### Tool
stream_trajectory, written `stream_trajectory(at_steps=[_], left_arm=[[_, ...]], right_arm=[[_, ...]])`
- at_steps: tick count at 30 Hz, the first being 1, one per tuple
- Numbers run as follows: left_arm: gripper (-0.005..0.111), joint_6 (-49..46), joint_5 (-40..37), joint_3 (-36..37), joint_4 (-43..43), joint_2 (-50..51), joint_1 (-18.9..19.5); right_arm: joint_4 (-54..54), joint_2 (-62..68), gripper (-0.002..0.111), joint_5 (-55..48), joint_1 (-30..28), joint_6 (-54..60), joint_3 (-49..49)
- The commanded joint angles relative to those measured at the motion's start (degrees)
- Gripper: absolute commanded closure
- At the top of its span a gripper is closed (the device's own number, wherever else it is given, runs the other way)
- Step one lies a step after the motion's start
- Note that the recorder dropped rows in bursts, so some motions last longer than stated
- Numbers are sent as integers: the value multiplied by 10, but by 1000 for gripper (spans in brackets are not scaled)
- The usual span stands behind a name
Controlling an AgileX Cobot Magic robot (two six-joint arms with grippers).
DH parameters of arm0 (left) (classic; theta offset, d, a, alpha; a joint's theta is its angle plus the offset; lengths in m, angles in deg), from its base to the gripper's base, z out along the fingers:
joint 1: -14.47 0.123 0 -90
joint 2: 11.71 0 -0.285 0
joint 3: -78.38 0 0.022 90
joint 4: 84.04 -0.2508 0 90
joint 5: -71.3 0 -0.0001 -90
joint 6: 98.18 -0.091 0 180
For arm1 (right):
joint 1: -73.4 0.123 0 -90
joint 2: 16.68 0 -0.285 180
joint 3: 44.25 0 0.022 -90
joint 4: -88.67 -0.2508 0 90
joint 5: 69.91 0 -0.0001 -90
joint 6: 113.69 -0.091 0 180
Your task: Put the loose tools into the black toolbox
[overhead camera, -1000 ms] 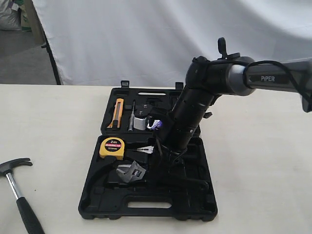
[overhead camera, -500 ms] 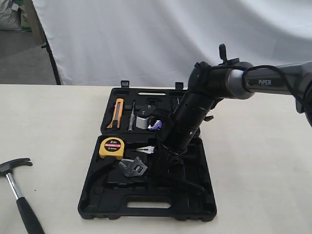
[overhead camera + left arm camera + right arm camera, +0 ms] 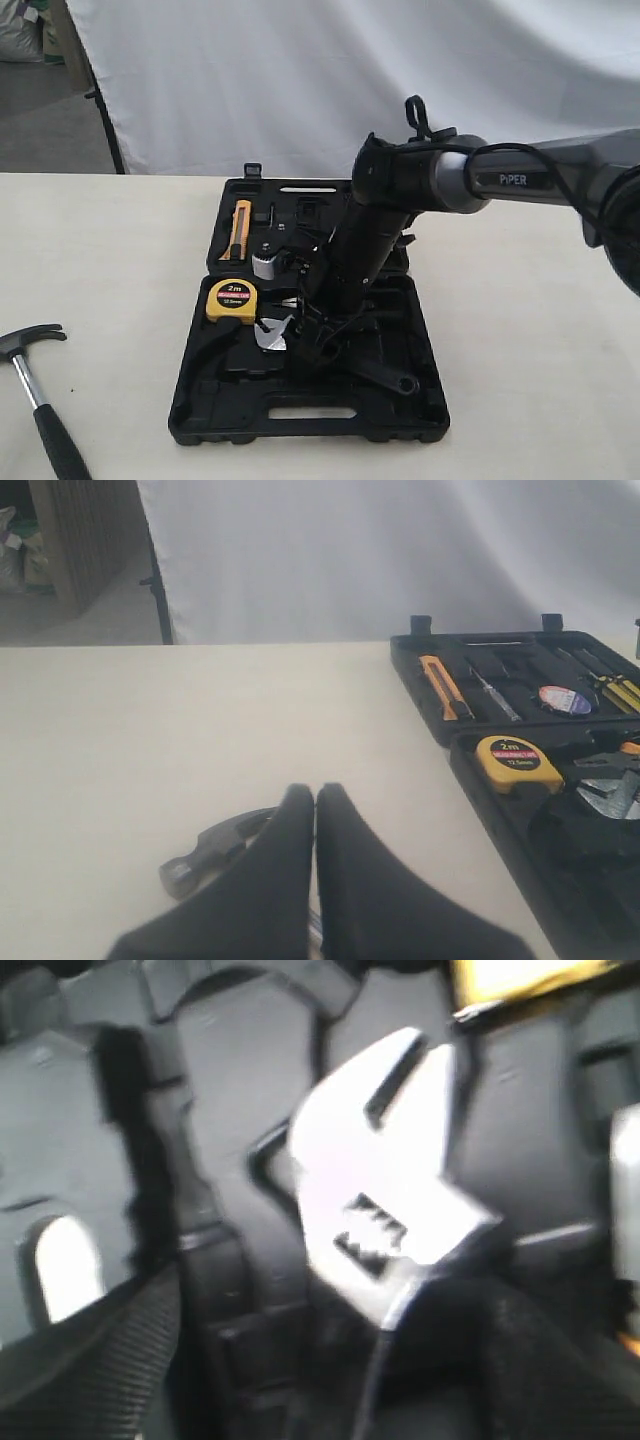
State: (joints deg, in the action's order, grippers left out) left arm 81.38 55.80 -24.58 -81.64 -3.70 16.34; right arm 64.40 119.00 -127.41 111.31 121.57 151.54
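The exterior view alone shows the black toolbox [image 3: 220, 420] whole, open flat on the pale surface [image 3: 110, 260], with the right arm [image 3: 520, 180] reaching down into its near half. The left wrist view, unblocked by that arm, shows the small tape roll [image 3: 565, 699] in the far half. A white curtain [image 3: 250, 80] hangs behind. The claw hammer [image 3: 55, 440] lies left of the toolbox, its head just beyond the left pincer [image 3: 315, 795], whose fingers press together. The adjustable wrench [image 3: 385, 1200] lies in the near half, its handle between the right pincer's [image 3: 320, 1360] widely spread, blurred fingers.
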Motion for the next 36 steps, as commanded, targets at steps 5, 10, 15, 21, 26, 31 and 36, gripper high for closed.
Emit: stream_trajectory(at_steps=[5,10,15,21,26,31,36], left_arm=[[106,4,1,2,-3,-2,-5],[106,4,1,2,-3,-2,-5],[106,4,1,2,-3,-2,-5],[106,4,1,2,-3,-2,-5],[106,4,1,2,-3,-2,-5],[106,4,1,2,-3,-2,-5],[106,4,1,2,-3,-2,-5]], right_arm=[[34,-88,57,-9,0,-2,-3],[74,-88,50,-5,13,-51,-17],[117,-88,36,10,29,-67,-38],[119,-87,36,88,46,-69,-65],[180,-62,36,106,49,-118,-68],[215,-38,37,100,50,-135,-68],[215,-38,68,109,50,-135,-64]])
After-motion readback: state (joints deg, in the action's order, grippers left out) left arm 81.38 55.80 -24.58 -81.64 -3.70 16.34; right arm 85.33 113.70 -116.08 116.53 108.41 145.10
